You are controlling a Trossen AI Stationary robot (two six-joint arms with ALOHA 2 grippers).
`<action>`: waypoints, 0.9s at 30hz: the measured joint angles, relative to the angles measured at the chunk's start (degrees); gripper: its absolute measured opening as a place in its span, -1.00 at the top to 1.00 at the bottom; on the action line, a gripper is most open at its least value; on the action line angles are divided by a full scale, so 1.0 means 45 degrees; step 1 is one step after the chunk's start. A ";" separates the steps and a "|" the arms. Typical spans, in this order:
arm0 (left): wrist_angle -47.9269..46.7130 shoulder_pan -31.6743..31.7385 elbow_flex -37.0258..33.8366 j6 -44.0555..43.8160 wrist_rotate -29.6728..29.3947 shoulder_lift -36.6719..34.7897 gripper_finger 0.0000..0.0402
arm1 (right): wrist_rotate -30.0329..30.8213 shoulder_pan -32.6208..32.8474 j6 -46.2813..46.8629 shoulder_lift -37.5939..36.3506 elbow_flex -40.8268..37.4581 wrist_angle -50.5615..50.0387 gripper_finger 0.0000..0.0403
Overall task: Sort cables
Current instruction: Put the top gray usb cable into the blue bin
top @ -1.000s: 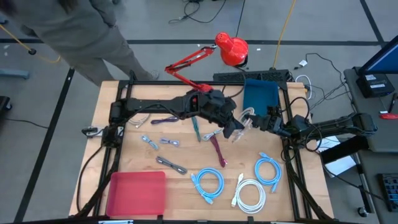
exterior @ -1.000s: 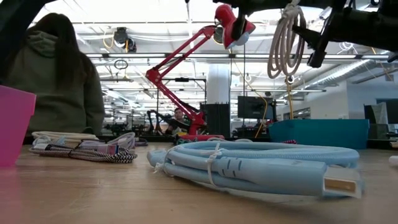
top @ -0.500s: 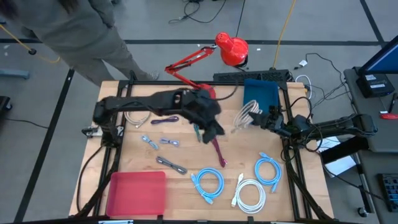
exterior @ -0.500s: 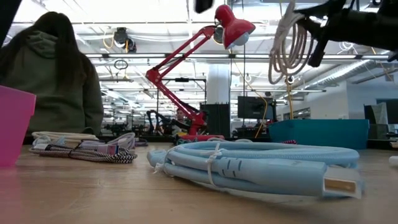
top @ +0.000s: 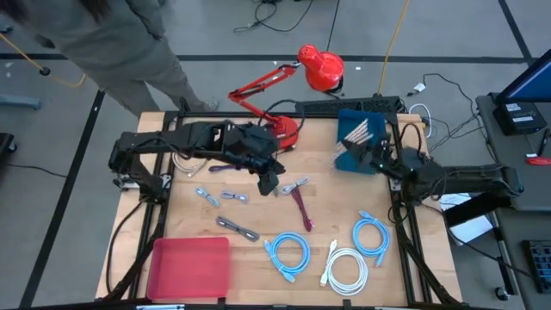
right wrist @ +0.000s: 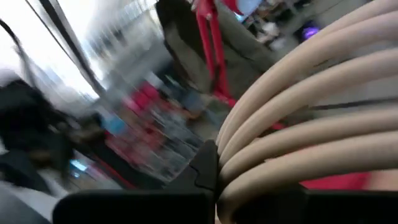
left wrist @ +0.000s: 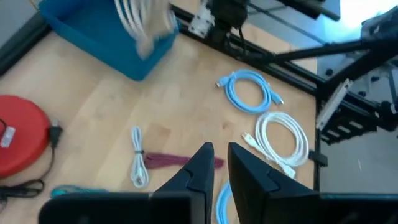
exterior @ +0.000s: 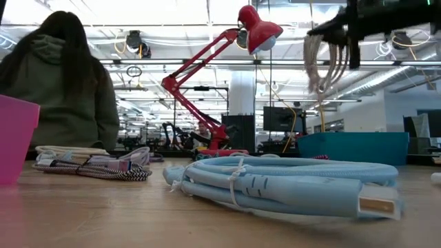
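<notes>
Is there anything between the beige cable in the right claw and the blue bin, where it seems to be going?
Nothing visible stands in the way. The right claw holds the beige cable in the air directly above the blue bin, and the bin's opening looks free. The left claw is apart, over the table's middle.

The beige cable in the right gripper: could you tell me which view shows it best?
The low view: the beige cable hangs in loops, clear of the table. The high view shows it above the blue bin. The right wrist view shows only close strands; the left wrist view blurs it.
</notes>
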 joint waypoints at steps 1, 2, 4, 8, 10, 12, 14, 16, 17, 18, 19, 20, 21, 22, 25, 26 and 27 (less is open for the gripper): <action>-0.0030 -0.0095 0.0001 -0.0076 -0.0071 0.0081 0.79 | 0.0064 -0.0101 -0.0806 -0.0012 0.0998 -0.1876 0.96; -0.0114 -0.0181 -0.0002 -0.0086 -0.0158 0.0139 0.80 | 0.0299 -0.0178 -0.1561 0.0025 0.1998 -0.3780 0.96; -0.0258 -0.0354 -0.0033 -0.0095 -0.0308 0.0231 0.80 | 0.1189 -0.0356 -0.2783 0.0321 0.3933 -0.7351 0.96; -0.0263 -0.0559 -0.0019 -0.0302 -0.0862 0.0356 0.80 | 0.1963 -0.1075 -0.3317 0.1197 0.6641 -1.3719 0.96; -0.0181 -0.0605 -0.0024 -0.0324 -0.0997 0.0412 0.80 | 0.1604 -0.1544 -0.2692 0.1676 0.7063 -1.5764 0.96; -0.0095 -0.0623 -0.0020 -0.0329 -0.1050 0.0476 0.80 | 0.0753 -0.1854 -0.2401 0.2153 0.6894 -1.6702 0.96; -0.0112 -0.0623 -0.0024 -0.0329 -0.1050 0.0513 0.80 | -0.0144 -0.2061 -0.2420 0.2747 0.6473 -1.6474 0.96; -0.0088 -0.0619 -0.0022 -0.0329 -0.1056 0.0553 0.80 | -0.1079 -0.2188 -0.2838 0.3445 0.5985 -1.5833 0.96; -0.0025 -0.0619 -0.0019 -0.0334 -0.1064 0.0591 0.80 | -0.1467 -0.2198 -0.3093 0.3879 0.5772 -1.5419 0.96; 0.0001 -0.0619 -0.0019 -0.0334 -0.1074 0.0615 0.80 | -0.1767 -0.2196 -0.3309 0.4322 0.5612 -1.5034 0.96; -0.0029 -0.0619 -0.0019 -0.0342 -0.1073 0.0637 0.80 | -0.1886 -0.2192 -0.3532 0.4783 0.5501 -1.4831 0.96; -0.0037 -0.0617 -0.0024 -0.0367 -0.1073 0.0644 0.80 | -0.1913 -0.2186 -0.3740 0.5233 0.5443 -1.4803 0.96; -0.0037 -0.0622 -0.0024 -0.0388 -0.1069 0.0644 0.80 | -0.1859 -0.2178 -0.3952 0.5672 0.5403 -1.4862 0.96; -0.0036 -0.0650 -0.0024 -0.0441 -0.1077 0.0641 0.80 | -0.1785 -0.2179 -0.4140 0.6061 0.5359 -1.4906 0.96; -0.0024 -0.0818 -0.0024 -0.0533 -0.1327 0.0631 0.80 | -0.1743 -0.2188 -0.4399 0.6894 0.5326 -1.4918 0.96; -0.0037 -0.0894 -0.0024 -0.0575 -0.1454 0.0639 0.80 | -0.1741 -0.2188 -0.4445 0.7038 0.5326 -1.4847 0.96; -0.0043 -0.0982 -0.0024 -0.0621 -0.1591 0.0639 0.80 | -0.1727 -0.2186 -0.4485 0.7128 0.5326 -1.4754 0.96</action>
